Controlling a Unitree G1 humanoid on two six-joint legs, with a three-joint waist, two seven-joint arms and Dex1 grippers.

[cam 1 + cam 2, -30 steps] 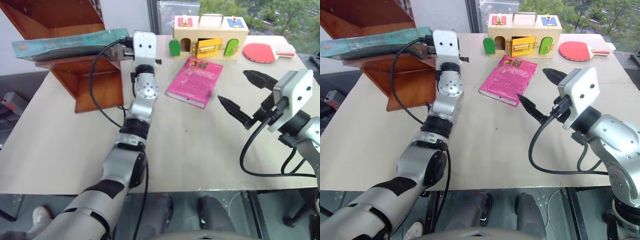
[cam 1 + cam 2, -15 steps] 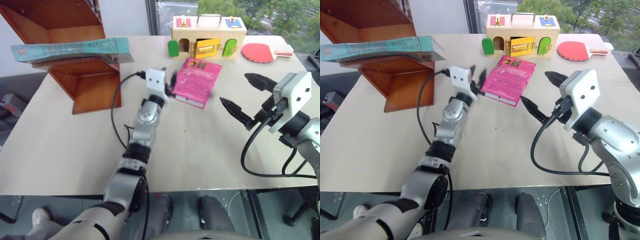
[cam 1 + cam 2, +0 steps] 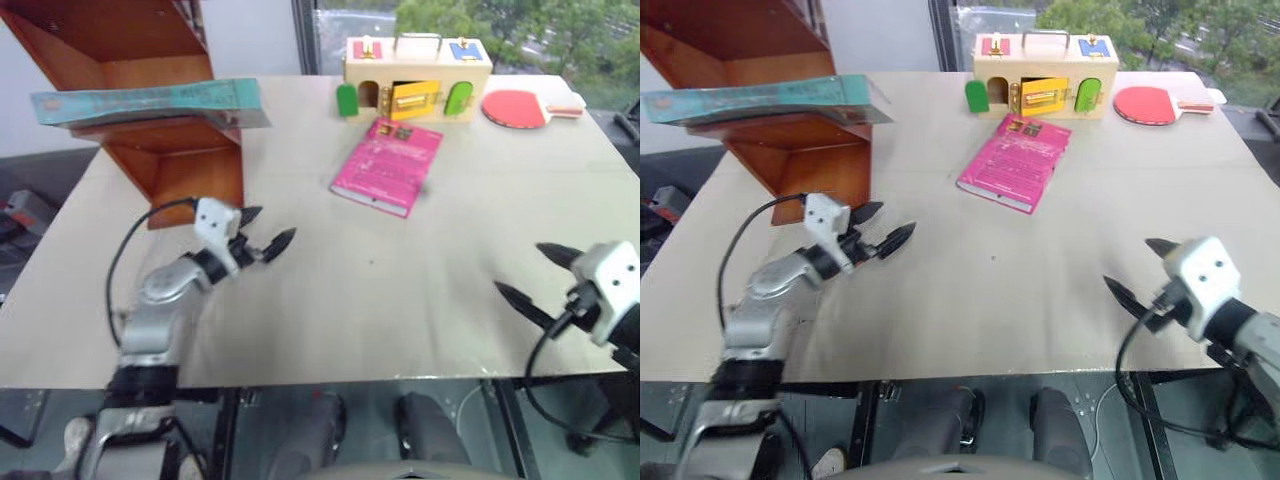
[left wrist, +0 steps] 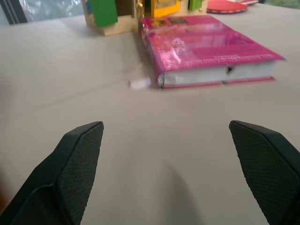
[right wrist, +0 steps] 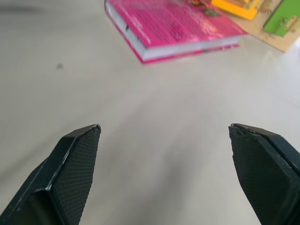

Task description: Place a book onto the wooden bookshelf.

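This looks like a robot test room in an office building. A large pale table (image 3: 400, 290) carries staged props: a wooden bookshelf (image 3: 150, 120) at the far left, a latch-door toy box (image 3: 418, 75) and a red paddle (image 3: 520, 106) at the far right, below a window (image 3: 480, 20) facing trees.

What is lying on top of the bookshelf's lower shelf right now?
The teal book lies flat on the wooden bookshelf, one corner overhanging the side panel. Whether anything lies under the book cannot be seen.
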